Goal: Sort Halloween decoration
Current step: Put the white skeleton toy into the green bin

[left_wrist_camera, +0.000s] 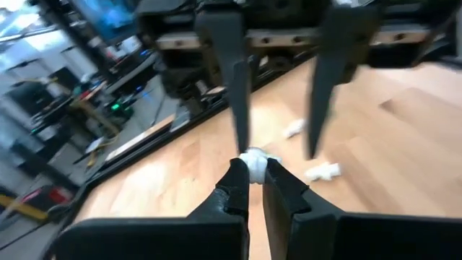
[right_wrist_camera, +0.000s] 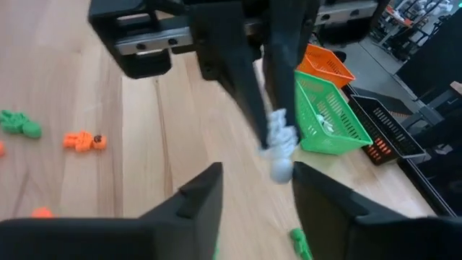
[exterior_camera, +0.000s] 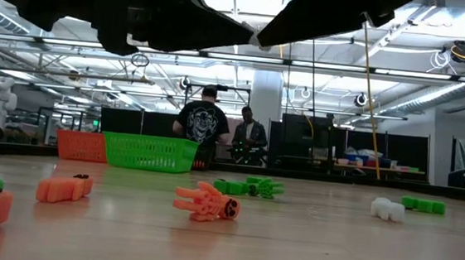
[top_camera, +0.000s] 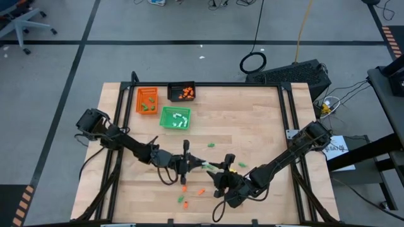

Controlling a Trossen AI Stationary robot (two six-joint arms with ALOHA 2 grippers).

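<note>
While the left claw clamps one small white plastic decoration piece aloft mid-worktop, the right claw stands apart around it; the green mesh tray holding white pieces lies at the back, just left of centre, nearer the left arm.

No legible text, label, brand, number or sign appears in any view. A white sheet lying beside the right edge of the worktop bears dark print, too small to read. The person standing in the room behind wears a dark shirt with a pale graphic on the back; no lettering in it can be made out.
</note>
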